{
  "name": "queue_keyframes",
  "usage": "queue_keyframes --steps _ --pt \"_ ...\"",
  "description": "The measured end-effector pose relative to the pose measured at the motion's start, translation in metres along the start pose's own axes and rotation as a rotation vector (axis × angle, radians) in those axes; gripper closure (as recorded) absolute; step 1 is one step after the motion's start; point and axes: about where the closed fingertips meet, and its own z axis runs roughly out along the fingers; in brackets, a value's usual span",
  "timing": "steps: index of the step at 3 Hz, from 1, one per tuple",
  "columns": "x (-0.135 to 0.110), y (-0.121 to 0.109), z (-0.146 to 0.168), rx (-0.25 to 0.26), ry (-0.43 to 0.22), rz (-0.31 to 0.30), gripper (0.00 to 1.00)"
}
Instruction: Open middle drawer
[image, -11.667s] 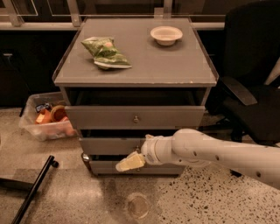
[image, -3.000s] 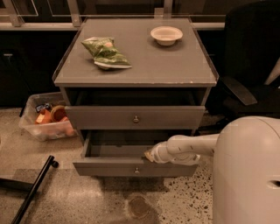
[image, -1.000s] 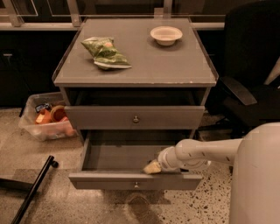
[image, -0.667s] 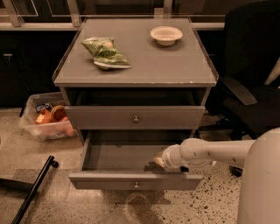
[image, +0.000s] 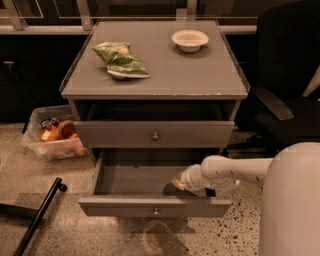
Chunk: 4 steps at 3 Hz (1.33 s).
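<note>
**Reaching into the open middle drawer**

Tipped with a pale yellowish end, the claw (image: 179, 183) sits low inside the middle drawer (image: 131, 179), toward its right side and just behind the front panel. Whether the claw is open or closed cannot be told, and nothing can be seen in its hold. Whether it touches the drawer floor cannot be told either. Behind it the white arm (image: 235, 171) runs to the right, over the drawer's right edge, to the robot's broad white body (image: 295, 200) at the lower right.

The middle drawer stands pulled well out from the desk (image: 200, 75), its shallow grey inside on view and its small round knob (image: 156, 211) facing forward. Above it the top drawer (image: 110, 135) is partly open, with a knob (image: 155, 136) at its centre. On the desk lie a green snack bag (image: 120, 60) at the left and a pale bowl (image: 190, 40) at the back right, well apart. A clear plastic bin (image: 50, 142) of items sits on the speckled floor to the left. A black office chair (image: 285, 75) stands to the right.
</note>
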Motion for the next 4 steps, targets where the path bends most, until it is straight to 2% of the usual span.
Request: queue_keyframes --steps 1,2,3,4 --pt "0.011 0.013 0.015 -0.069 0.041 -0.084 1.0" --pt "0.024 0.026 0.016 -0.128 0.08 -0.163 0.81" --pt "0.033 0.037 0.015 -0.191 0.117 -0.218 0.58" --pt "0.039 0.044 0.012 -0.24 0.148 -0.246 0.35"
